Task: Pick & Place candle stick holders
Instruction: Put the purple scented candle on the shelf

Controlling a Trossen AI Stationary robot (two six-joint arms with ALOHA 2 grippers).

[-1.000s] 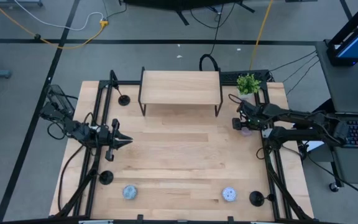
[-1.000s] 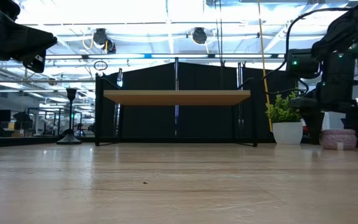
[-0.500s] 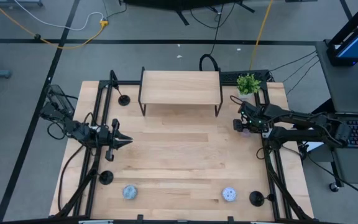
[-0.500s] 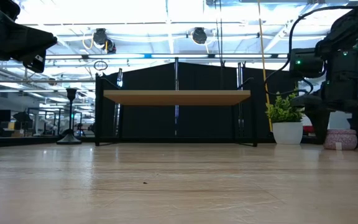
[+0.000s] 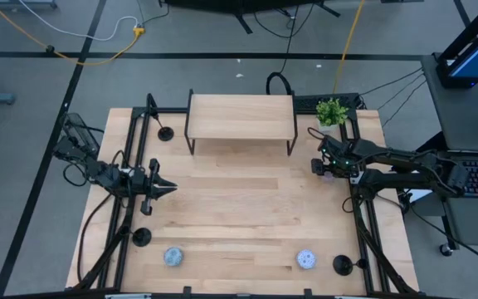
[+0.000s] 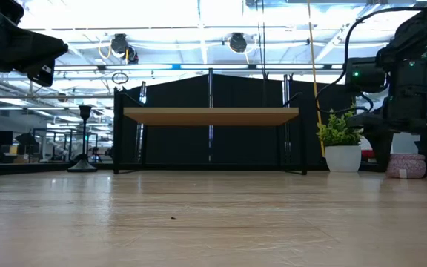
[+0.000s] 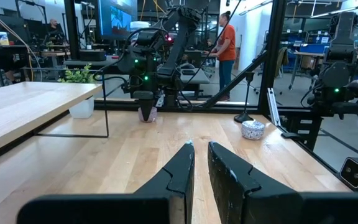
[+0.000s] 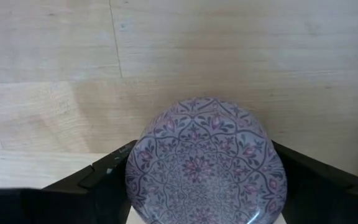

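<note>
Three black candle stick holders stand on their disc bases: one at the far left [image 5: 165, 133], one at the near left [image 5: 142, 237], one at the near right [image 5: 342, 266]. No gripper touches them. My right gripper [image 5: 329, 172] points down at the table's right side, over a patterned lavender puck [image 8: 205, 165] that sits between its two fingers. My left gripper [image 5: 169, 189] hovers shut and level at the left side, with nothing in it. My right gripper comes from above, pointing down. One finger [image 8: 107, 177] stands against one side of the puck's round wall [image 8: 132, 163], and the other finger [image 8: 312, 177] stands against the opposite side. The puck rests flat on the table [image 6: 408, 167].
A wooden shelf on black legs [image 5: 241, 116] stands at the far middle, with a small potted plant [image 5: 331, 110] to its right. A grey puck [image 5: 173, 256] and a white puck [image 5: 306, 259] lie near the front edge. A person [image 7: 227, 43] stands beyond the table.
My right gripper's fingers have drawn in against the lavender puck's sides. The puck has stayed where it was on the table.
</note>
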